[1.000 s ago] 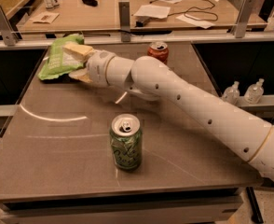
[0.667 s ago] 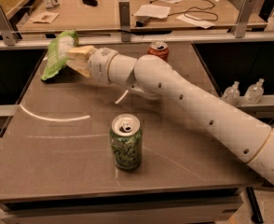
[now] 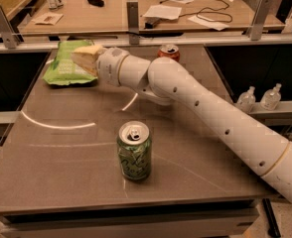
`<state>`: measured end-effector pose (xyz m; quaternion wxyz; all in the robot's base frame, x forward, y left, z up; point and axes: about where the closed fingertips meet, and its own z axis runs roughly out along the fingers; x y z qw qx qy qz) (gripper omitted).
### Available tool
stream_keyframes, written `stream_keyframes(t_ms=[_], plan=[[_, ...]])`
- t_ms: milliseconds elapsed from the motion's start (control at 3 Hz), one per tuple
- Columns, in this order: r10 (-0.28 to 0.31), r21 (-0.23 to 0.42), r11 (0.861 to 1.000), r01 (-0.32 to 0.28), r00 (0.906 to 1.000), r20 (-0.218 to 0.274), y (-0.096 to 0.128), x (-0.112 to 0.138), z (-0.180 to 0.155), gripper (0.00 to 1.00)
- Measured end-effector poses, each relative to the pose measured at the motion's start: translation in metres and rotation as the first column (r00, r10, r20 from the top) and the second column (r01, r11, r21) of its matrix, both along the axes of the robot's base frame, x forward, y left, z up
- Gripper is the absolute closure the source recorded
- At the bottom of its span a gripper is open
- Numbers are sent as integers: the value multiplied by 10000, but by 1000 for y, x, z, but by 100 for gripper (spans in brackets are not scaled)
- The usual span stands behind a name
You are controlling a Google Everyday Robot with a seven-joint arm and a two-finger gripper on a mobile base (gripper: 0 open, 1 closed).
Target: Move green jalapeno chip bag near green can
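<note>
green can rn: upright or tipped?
Upright: the green can stands on its base near the front of the table, silver top facing up. The pincer is at the green jalapeno chip bag, far back.

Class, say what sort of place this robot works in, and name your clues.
Probably an office or lab workspace: the desk behind holds papers and a cable, and water bottles stand nearby. The gripper is at the green jalapeno chip bag, far-left on the table.

Gripper (image 3: 85,58) is at bag (image 3: 61,67) far left; open tabletop (image 3: 61,150) reaches green can (image 3: 134,155).
</note>
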<state>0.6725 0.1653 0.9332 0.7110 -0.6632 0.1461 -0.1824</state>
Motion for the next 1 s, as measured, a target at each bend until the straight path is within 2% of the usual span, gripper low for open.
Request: stream_keyframes(t_ms=[333,667,1000], plan=[[189,-40,9998,-188,9997,127,-1,0,6,95],[543,-561,9969,-549,9984,-130,5,0,13,77],[483,-759,9958,-507,9983,-325,0,4,4,54]])
